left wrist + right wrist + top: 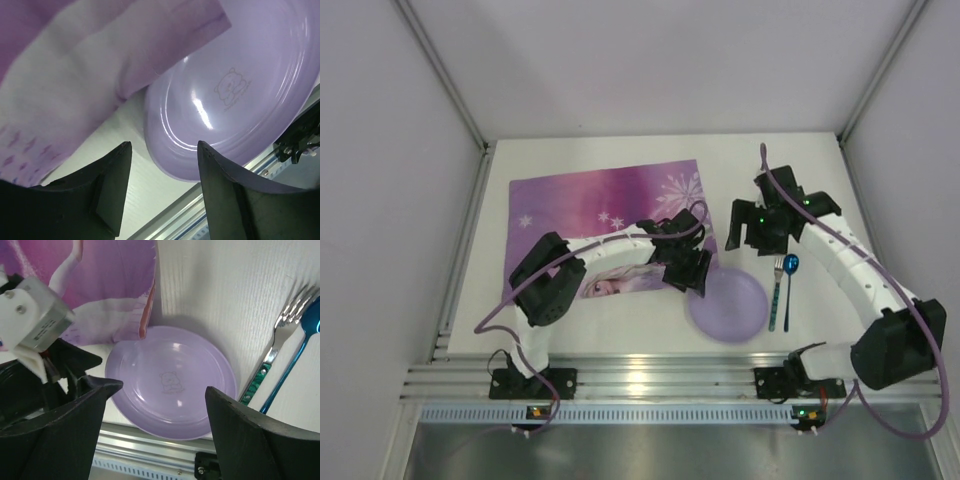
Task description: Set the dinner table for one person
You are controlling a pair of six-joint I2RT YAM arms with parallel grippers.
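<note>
Top view: white surface [570, 155] fills the middle of the frame beneath every item, with a ribbed rail [650, 380] along its near edge. Purple placemat [590, 205] on its left half. Lilac plate [735, 310] near the rail, at the mat's near right corner. Fork [776, 295] and blue spoon [790, 268] side by side, just right of the plate. Left claw [692, 275] over the mat corner and plate rim. Right claw [755, 235] above the surface, beyond the plate. Left wrist view: jaws apart, nothing between them; plate edge and bare surface show in the gap; mat corner overlaps the plate's rim. Right wrist view: jaws wide apart and empty, hanging over the plate; small bear print at the plate's centre; mat corner curled up at the rim; left claw just beside that corner; fork and spoon on the surface to the right, apart from the plate.
</note>
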